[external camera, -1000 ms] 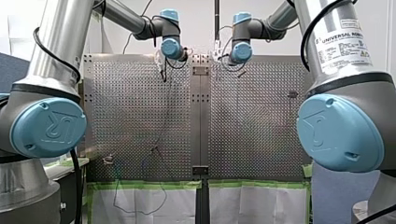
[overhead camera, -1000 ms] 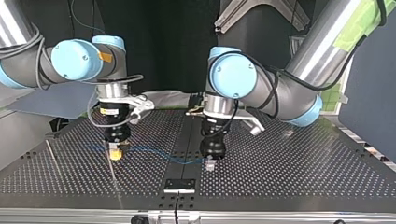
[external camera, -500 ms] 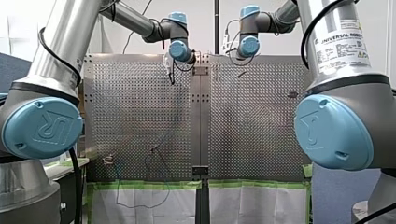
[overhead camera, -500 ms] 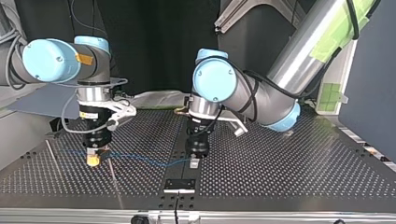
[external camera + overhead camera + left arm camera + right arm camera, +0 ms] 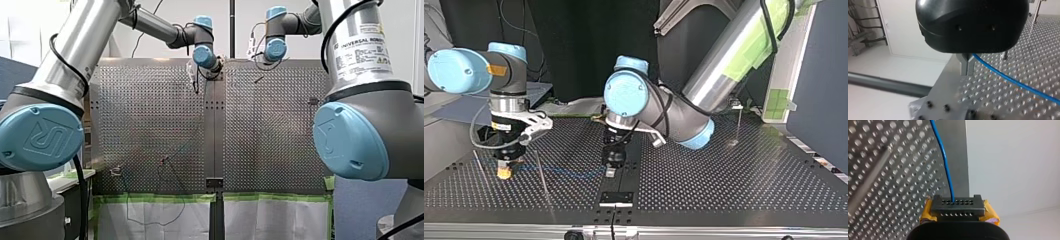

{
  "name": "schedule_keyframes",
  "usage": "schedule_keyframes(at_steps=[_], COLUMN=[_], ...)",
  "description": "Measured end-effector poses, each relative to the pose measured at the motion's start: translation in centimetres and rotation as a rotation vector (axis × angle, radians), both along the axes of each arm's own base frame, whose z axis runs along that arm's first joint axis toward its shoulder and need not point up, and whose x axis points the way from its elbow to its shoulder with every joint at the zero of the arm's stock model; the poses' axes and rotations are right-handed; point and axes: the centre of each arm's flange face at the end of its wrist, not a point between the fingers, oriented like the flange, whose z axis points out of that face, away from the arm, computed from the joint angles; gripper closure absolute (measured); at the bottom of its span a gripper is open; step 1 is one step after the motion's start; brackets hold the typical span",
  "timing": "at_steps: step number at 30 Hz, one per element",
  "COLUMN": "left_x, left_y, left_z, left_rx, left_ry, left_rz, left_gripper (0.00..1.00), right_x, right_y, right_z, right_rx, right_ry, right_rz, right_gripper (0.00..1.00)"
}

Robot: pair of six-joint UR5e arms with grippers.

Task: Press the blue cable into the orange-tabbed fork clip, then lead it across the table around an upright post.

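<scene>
Blue cable (image 5: pixel 559 171) runs low over the perforated table (image 5: pixel 724 185), stretched in a shallow line between the two grippers toward the top view's near edge. At its end on that view's left, my right gripper (image 5: pixel 504 173) points straight down with its yellow pads (image 5: pixel 990 211) just above the plate. The right wrist view shows its fingers closed on the cable, which comes out between the black perforated finger blocks and runs away ahead of the gripper over the holes, beside the table's plain outer strip. At the other end, near the middle seam, my left gripper (image 5: pixel 610 173) also points down. In the left wrist view its two metal fingers (image 5: pixel 964 66) stand pressed together with the cable pinched between them. From there the cable slants off to one side, close over the dimpled surface. A thin post (image 5: pixel 1005 55) stands on the table just past those fingers, beside the cable. In the top view a slim upright rod (image 5: pixel 739 125) stands far off at the right, well apart from both grippers, and a small dark bracket (image 5: pixel 616 198) sits on the seam near the left gripper, toward the near edge. In the front view both wrists are at the table's far end, the one on the left close to the middle seam.
</scene>
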Motion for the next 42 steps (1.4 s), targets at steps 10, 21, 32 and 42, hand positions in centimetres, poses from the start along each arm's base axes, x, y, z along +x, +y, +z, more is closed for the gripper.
schedule_keyframes(at_steps=[10, 21, 32, 42], left_x=[-0.1, 0.2, 1.0, 2.5], left_y=[-2.9, -3.9, -7.9, -11.4], left_z=[2.6, 2.8, 0.2, -2.5], left_rx=[-0.084, -0.118, -0.113, -0.142], left_ry=[-0.055, -0.065, -0.028, -0.021], left_rz=[-0.023, -0.035, -0.083, -0.115], left_gripper=[1.00, 1.00, 1.00, 1.00], right_x=[-3.2, -5.5, -7.5, -9.5], right_y=[-2.1, -4.3, -6.5, -8.1], right_z=[-0.1, -0.9, -1.2, -2.2], right_rx=[0.000, 0.008, 0.008, 0.023], right_ry=[0.002, 0.005, 0.005, 0.007], right_rz=[-0.054, -0.072, -0.094, -0.117], right_gripper=[1.00, 1.00, 1.00, 1.00])
